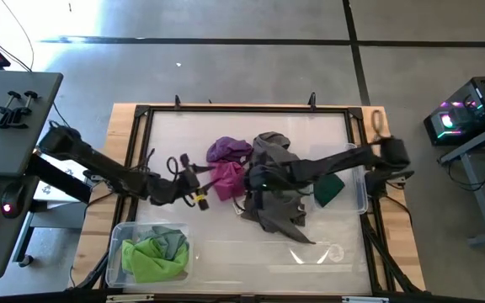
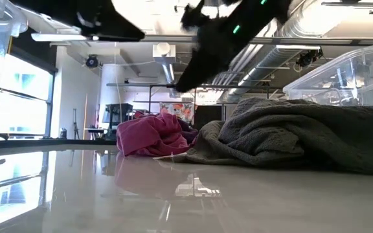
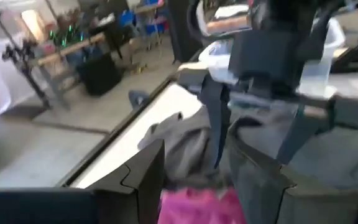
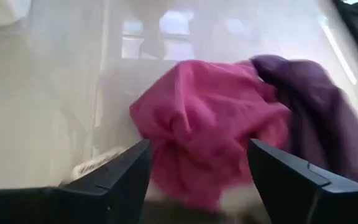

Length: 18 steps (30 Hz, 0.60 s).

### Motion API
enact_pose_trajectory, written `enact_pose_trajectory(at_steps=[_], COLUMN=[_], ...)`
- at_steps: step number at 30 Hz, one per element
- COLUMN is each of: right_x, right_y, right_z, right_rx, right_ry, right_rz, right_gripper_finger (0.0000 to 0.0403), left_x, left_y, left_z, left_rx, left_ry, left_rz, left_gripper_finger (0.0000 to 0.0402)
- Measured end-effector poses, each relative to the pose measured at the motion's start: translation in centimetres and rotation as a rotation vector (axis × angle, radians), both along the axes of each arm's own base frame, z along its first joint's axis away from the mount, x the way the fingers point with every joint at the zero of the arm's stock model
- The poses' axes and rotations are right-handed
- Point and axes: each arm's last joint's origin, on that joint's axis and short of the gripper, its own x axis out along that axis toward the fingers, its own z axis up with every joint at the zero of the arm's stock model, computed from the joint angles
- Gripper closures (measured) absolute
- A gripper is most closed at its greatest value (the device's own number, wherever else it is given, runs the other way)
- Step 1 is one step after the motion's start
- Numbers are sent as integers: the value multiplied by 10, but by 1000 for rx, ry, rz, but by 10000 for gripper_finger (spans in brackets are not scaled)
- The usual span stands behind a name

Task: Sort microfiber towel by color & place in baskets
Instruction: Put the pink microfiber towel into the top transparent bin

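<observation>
- High view: the left end effector [image 1: 199,187] and right end effector [image 1: 251,180] flank the magenta towel [image 1: 228,178] mid-desk.
- Left wrist view: left fingers [image 3: 146,177] part open, empty.
- Right wrist view: right fingers [image 4: 120,177] wide; judged next move: descend and pinch magenta.

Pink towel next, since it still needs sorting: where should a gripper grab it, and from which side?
Probably the raised crumpled fold on top of the pink towel, coming straight down. It lies bunched, with the purple towel against one side and the grey towel on another, so a side approach risks catching those.
</observation>
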Motion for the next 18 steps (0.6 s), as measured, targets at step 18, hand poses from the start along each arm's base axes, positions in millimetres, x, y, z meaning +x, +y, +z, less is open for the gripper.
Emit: enact_pose_trajectory(at_steps=[18], right_x=[42], right_y=[-36], right_z=[-95], right_rx=[-47], right_ry=[-28], right_rz=[74], right_gripper_finger=[170], left_x=[-15], left_y=[6], left_z=[-9], left_rx=[-43], left_ry=[81], left_rz=[125], left_gripper_finger=[236])
